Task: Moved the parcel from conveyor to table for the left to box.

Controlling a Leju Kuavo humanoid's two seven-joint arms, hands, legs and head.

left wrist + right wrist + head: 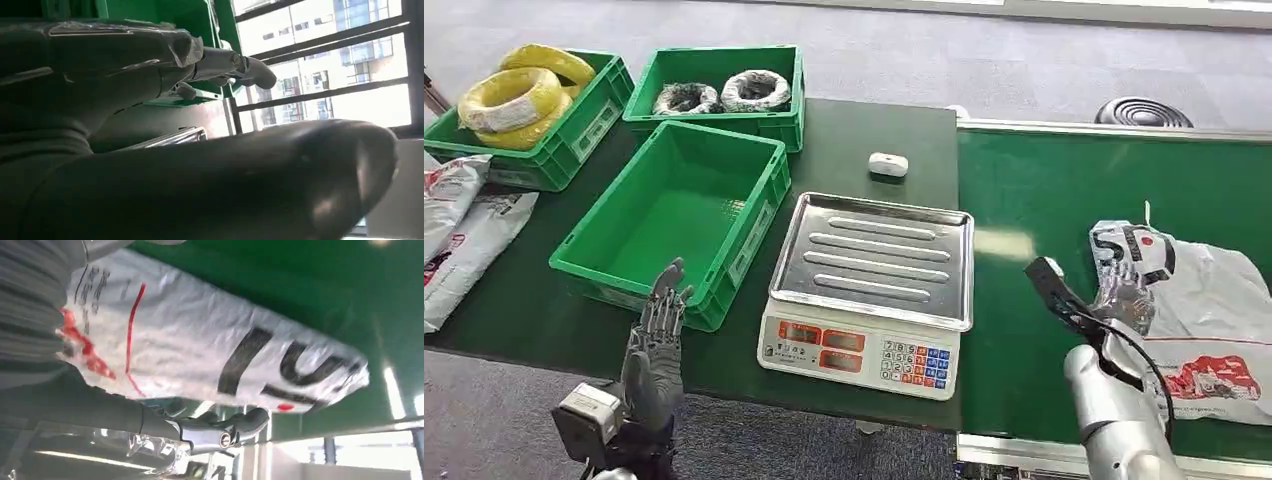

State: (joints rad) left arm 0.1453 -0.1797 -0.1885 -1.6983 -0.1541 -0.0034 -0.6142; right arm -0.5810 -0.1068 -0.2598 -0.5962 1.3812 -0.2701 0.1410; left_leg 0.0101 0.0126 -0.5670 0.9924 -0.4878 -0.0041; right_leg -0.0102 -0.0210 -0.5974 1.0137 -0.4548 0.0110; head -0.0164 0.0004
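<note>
My right robot hand (1127,292) sat at the parcel (1209,320) on the green conveyor (1044,220); whether it gripped I couldn't tell. My left robot hand (656,345) waited, fingers apart, by the empty crate (674,215). I judged a firm grasp of the slack bag was needed before lifting toward the tabletop (864,140), past the scale (874,290). Grey floor (984,60) lay beyond.
</note>
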